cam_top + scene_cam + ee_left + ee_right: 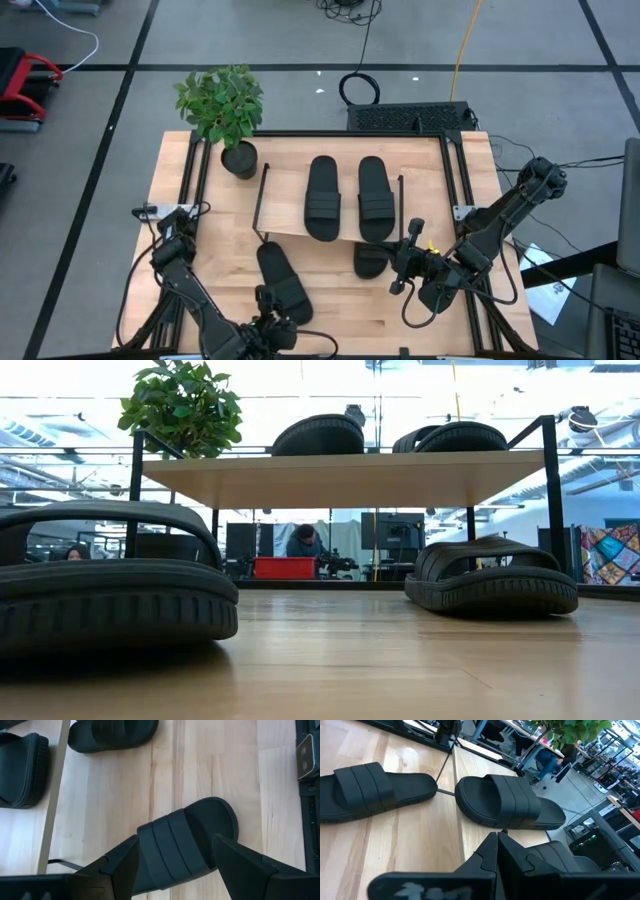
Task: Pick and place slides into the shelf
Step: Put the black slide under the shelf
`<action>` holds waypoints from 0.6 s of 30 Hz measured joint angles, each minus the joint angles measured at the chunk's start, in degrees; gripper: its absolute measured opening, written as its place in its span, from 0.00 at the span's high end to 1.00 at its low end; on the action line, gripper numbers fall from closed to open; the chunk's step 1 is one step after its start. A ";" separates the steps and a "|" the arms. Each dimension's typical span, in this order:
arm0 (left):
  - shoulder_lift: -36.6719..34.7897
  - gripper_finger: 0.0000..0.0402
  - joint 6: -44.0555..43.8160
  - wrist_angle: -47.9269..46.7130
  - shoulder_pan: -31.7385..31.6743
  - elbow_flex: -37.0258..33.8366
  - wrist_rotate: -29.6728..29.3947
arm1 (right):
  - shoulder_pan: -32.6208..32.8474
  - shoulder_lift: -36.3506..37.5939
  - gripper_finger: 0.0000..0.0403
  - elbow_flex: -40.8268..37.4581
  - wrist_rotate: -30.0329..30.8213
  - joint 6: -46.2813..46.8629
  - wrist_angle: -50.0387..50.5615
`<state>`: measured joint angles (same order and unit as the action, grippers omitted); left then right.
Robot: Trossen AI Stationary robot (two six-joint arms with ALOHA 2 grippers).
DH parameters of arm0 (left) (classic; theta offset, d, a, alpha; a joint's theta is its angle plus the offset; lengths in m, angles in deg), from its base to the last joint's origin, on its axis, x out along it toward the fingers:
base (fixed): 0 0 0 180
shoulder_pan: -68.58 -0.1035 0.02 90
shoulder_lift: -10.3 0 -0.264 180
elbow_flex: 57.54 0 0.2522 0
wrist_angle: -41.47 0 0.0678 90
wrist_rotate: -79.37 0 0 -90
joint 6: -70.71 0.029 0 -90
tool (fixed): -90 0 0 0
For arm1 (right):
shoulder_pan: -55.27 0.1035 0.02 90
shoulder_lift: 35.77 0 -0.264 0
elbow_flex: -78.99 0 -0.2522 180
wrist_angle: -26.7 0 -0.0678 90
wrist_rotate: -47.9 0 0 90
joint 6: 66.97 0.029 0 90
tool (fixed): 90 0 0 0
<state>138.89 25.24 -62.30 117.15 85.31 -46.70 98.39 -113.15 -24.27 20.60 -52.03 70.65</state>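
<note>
On the shelf [290, 228] top lie two slides [323, 197] side by side; a third [368, 260] sits half under its front edge. Near the table front, the left gripper [172, 865] hovers well above the fourth slide [282, 280] — jaws wide, not clamped — while the right gripper [400, 272] waits beside the third, closed, empty.

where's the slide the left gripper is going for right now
In the high view that slide lies on the tabletop at front left, just outside the shelf, with the open left gripper hovering above its near end.

Two dark, jointed arms trailing black cables; the left gripper [172, 870] has broad matte-black wedge fingers, the right gripper [497, 851] angular black ones.
</note>
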 joint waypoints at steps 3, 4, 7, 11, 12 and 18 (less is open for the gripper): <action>0.00 0.39 0.64 0.02 -0.26 0.00 -0.15 | 0.00 0.00 1.00 0.00 0.00 0.00 -0.02; 0.00 0.39 1.23 0.03 -0.39 -0.04 -0.91 | 0.00 0.00 1.00 0.00 0.00 0.00 -0.01; -1.39 0.39 4.54 0.14 -0.66 -2.64 -5.02 | 0.00 0.00 1.00 0.00 0.00 0.00 -0.02; -6.64 0.39 1.85 0.01 -2.15 -8.52 -7.71 | 0.00 0.00 1.00 0.00 0.00 0.24 0.00; -7.85 0.39 0.64 -0.03 -2.76 -10.06 -7.65 | 0.00 0.00 1.00 0.00 0.00 0.26 -0.02; -13.99 0.39 7.47 12.60 -8.24 -19.58 7.16 | -0.09 0.00 1.00 0.00 0.04 0.04 -0.23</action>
<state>124.90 32.71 -49.71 108.92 65.73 -39.54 98.30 -113.15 -24.27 20.64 -51.99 70.42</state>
